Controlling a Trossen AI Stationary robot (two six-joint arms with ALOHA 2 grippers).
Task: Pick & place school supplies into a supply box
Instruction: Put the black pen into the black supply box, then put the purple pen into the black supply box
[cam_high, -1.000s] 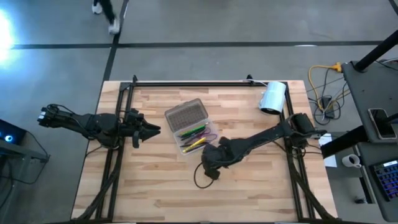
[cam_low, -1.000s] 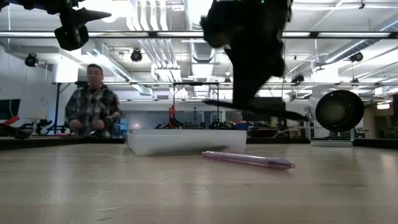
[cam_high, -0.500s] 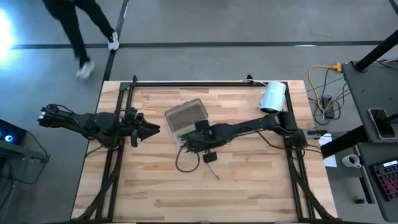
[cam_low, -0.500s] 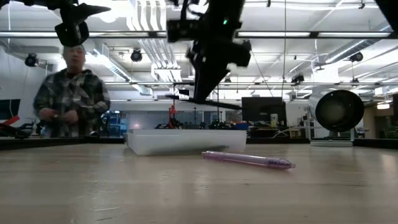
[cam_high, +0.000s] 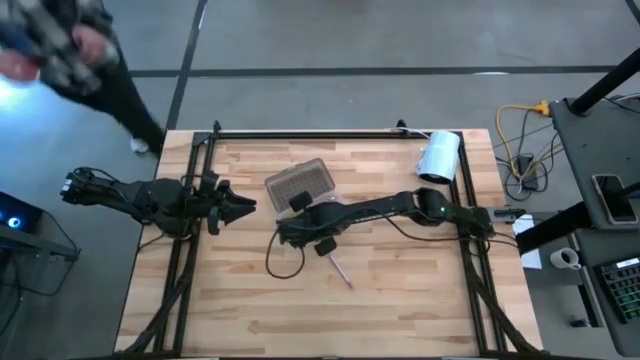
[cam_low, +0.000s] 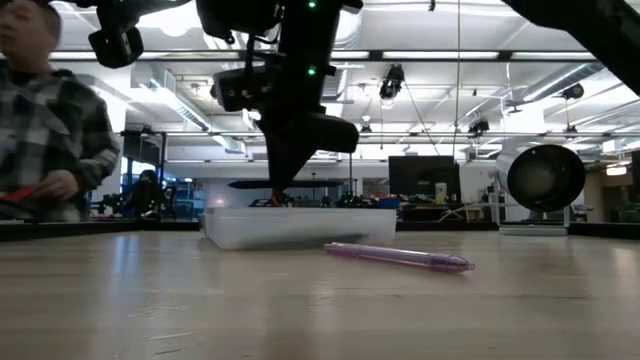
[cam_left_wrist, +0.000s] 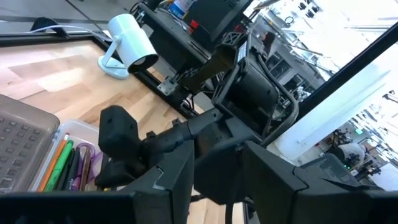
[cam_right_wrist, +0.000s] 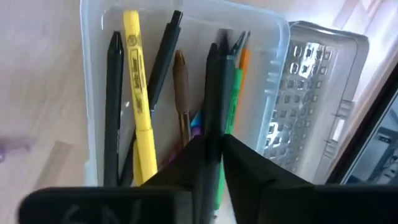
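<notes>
Supply box: we count one clear case (cam_right_wrist: 93, 74) near the middle of the bench (cam_high: 250, 300), its grey textured lid (cam_high: 298, 182) hinged open beside it.
Supplies inside: we make out two dark pens, one yellow highlighter (cam_right_wrist: 138, 99), one brown pen, and green and orange ones at the lid side.
Supplies outside: one purple pen (cam_low: 398, 257) lies on the bench just in front of the case.
Right gripper (cam_right_wrist: 214, 155): above the case, fingers narrowly parted around a dark pen (cam_right_wrist: 211, 93).
Left gripper (cam_high: 243, 206): waits beside the case; its fingers are part open.
Around: one white lamp (cam_high: 438, 157) at the far right corner; a person (cam_low: 45, 130) beyond the bench.
In the way: the right arm hides most of the tray from above.
</notes>
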